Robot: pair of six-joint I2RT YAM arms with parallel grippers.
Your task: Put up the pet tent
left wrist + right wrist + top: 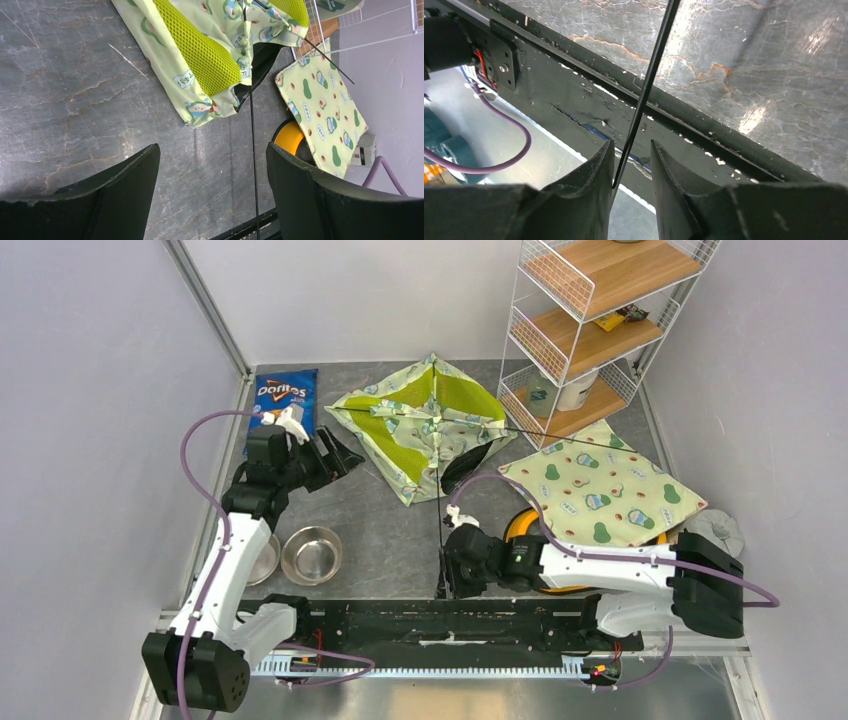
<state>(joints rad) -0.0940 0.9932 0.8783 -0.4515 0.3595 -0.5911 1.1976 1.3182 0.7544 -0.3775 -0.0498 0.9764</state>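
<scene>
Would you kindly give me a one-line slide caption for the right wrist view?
Thin black pole ends between the right tool's parted fingers, over the black rail at the table edge.

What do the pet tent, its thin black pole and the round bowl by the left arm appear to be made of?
Pet tent: soft matte printed fabric with lime mesh panels; it lies creased and slack.
Pole: slim, rigid-looking black rod, perhaps fibreglass or plastic.
Bowl: shiny reflective metal, likely stainless steel.
</scene>
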